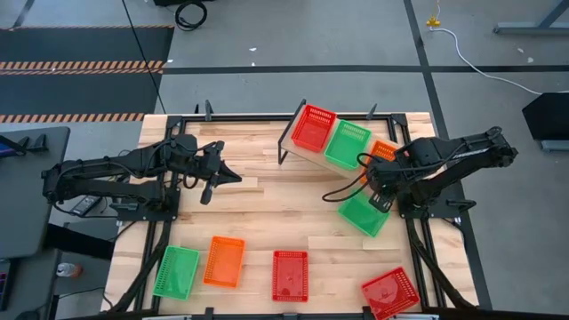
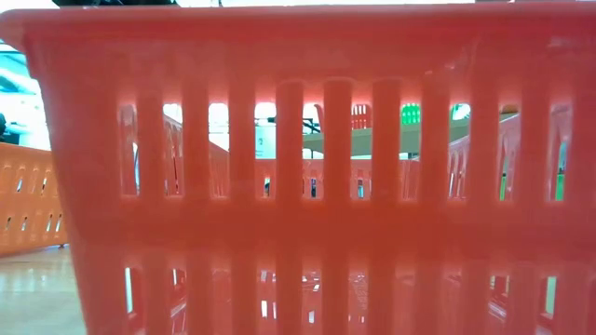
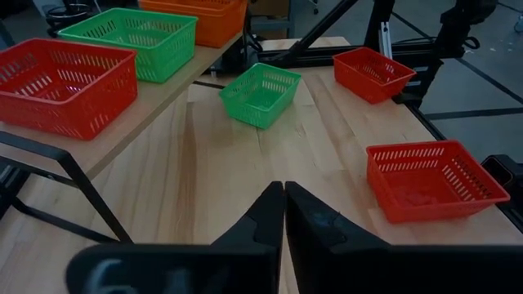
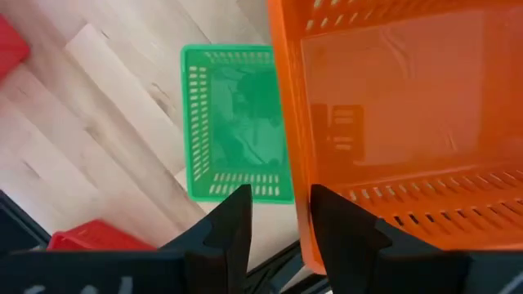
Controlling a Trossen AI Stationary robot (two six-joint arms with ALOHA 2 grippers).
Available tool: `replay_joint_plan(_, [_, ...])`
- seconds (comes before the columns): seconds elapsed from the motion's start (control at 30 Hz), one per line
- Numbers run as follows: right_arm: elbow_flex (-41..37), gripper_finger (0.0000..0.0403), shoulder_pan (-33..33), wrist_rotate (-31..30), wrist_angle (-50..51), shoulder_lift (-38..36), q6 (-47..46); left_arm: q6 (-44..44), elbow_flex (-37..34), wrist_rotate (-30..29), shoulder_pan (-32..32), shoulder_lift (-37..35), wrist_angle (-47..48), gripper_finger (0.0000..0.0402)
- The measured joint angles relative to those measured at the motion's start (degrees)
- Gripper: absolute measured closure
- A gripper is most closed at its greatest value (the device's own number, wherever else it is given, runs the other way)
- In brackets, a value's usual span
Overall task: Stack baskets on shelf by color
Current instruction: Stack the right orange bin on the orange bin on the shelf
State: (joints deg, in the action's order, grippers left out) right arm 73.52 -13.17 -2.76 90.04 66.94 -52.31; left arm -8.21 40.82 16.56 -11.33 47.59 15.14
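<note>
The shelf [image 3: 151, 91] stands at the table's far side and carries a red basket [image 1: 313, 127], a green basket [image 1: 347, 144] and, at its right end, an orange basket [image 1: 384, 149]. My right gripper [image 4: 280, 200] is at that orange basket [image 4: 392, 106], part open around its wall. Another green basket [image 1: 363, 214] rests on the table just below it. My left gripper [image 3: 283, 192] hovers shut over the table's left middle [image 1: 229, 176], touching nothing. Near the table's front edge lie a green basket [image 1: 176, 271], an orange one [image 1: 224, 261] and two red ones [image 1: 290, 275] [image 1: 389, 292]. My right gripper straddles the orange basket's side wall [image 4: 288, 163] near a corner, one finger inside the basket [image 4: 339, 224] and one outside [image 4: 233, 224], coming from above. My arm hides the basket's underside, so I cannot tell whether it rests on the shelf.
The low view is filled by a red basket's wall [image 2: 298, 186] right in front of the camera, with an orange one [image 2: 23, 200] at its left. Bare wood lies in the table's middle [image 1: 284, 209]. Black frame rails border the right edge [image 1: 427, 249].
</note>
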Motion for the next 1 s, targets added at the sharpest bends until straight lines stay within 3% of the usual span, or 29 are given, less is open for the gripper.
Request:
replay_joint_plan(0.1, [1.3,0.0272,0.0,-0.8,-0.1,0.0,0.8,0.0,0.0,0.0,0.0,0.0,-0.1,0.0381])
replay_joint_plan(0.3, [2.6,0.0273,0.0,-8.2,0.0,0.0,1.6,0.0,0.0,0.0,0.0,0.0,-0.2,0.0378])
replay_joint_plan(0.53, [2.6,0.0273,-0.5,-5.5,0.0,1.7,1.5,0.0,0.0,0.0,0.0,0.0,-0.2,0.0382])
replay_joint_plan(1.0, [-0.9,0.0273,0.1,-8.5,0.0,4.3,6.0,0.0,0.0,0.0,0.0,0.0,-0.2,0.0380])
